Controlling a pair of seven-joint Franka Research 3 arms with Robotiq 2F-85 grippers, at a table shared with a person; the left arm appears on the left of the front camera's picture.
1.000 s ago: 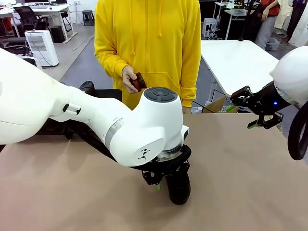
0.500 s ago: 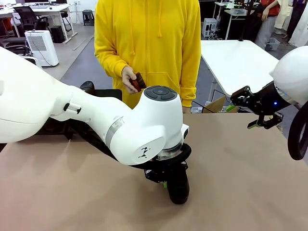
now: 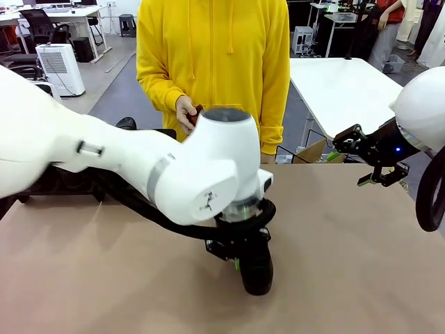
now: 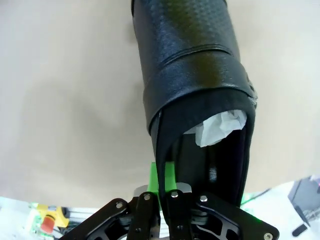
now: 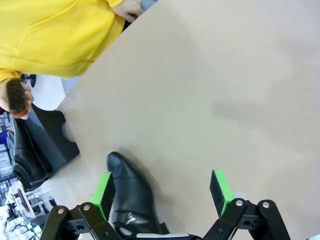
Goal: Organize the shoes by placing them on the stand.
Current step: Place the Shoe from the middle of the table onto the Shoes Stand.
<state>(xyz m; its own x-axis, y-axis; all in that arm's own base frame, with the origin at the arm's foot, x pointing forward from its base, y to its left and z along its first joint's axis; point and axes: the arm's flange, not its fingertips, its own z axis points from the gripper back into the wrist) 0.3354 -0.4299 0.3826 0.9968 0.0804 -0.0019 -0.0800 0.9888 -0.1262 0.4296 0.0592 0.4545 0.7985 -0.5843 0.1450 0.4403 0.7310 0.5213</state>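
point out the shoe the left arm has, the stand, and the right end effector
shoe [image 4: 192, 65]: left wrist view, on the textured black upper.
stand [image 5: 50, 127]: right wrist view, on the flat black top near its edge.
right end effector [image 5: 162, 192]: right wrist view, midway between its green-padded fingertips.

Two glossy white, rounded robot arms, the left arm [image 3: 139, 167] with a grey joint band and small black logo. Their black grippers, the left gripper [image 4: 162, 192] and right gripper [image 5: 162, 192], carry bright green pads and silver screws. A person [image 3: 215, 62] wears a yellow hoodie with drawstrings.
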